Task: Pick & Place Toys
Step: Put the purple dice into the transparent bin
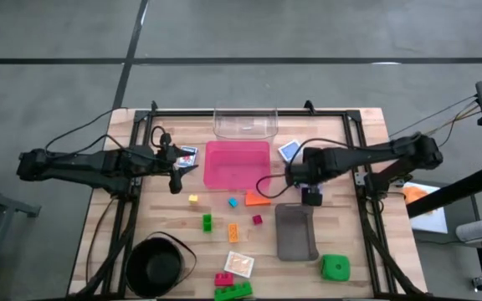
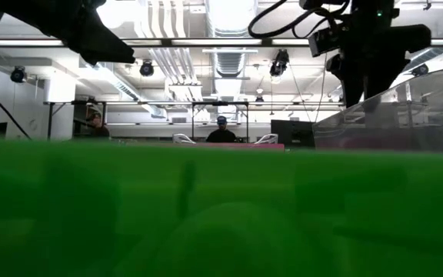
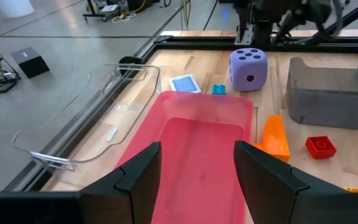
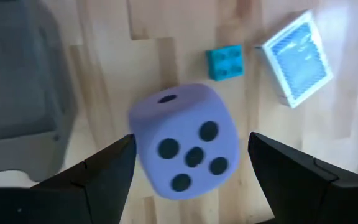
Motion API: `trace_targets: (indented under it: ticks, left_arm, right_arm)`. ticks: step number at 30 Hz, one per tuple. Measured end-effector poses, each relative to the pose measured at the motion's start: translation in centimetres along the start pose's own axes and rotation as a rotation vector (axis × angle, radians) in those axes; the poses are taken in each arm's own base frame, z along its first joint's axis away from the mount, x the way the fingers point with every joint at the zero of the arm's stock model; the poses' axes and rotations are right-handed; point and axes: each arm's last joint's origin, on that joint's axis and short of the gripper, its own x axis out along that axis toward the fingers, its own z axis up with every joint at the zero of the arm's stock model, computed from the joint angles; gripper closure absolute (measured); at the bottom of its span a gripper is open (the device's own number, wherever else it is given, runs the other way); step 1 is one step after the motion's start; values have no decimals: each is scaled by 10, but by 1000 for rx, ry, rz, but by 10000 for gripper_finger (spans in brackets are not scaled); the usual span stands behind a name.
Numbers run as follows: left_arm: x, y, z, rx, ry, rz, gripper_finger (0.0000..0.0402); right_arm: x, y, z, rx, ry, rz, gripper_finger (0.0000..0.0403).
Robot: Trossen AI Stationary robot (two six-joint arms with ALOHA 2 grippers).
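I have the right claw spread wide over the purple die, which sits on the surface beside the grey tray — next I drop and clench, while the left claw waits open beside the pink tray.

Light wooden plank bench w/ black metal frame. On it: clear plastic tray at far edge, pink plastic tray just nearer, grey plastic tray, black round bowl. Loose on wood: blue card, orange wedge piece, small yellow, cyan, green, orange, red plastic bricks, green die, orange card. Purple die sits on wood nr cyan brick.
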Motion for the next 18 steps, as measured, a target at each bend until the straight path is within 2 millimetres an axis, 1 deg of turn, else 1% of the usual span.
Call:
trace_targets:
  ticks: [5, 9, 15, 18]
  left_arm:
    - [0, 0, 0, 0, 1, 0, 197]
    - [0, 0, 0, 0, 0, 0, 197]
    - [0, 0, 0, 0, -1, 0, 197]
    - [0, 0, 0, 0, -1, 0, 197]
  right_arm:
    - [5, 20, 0, -19, 26, 1, 92]
    - [9, 32, -1, -44, 38, -80, 92]
    - [17, 38, -1, -63, 64, -160, 92]
    - [25, 38, -6, -72, 90, -186, 92]
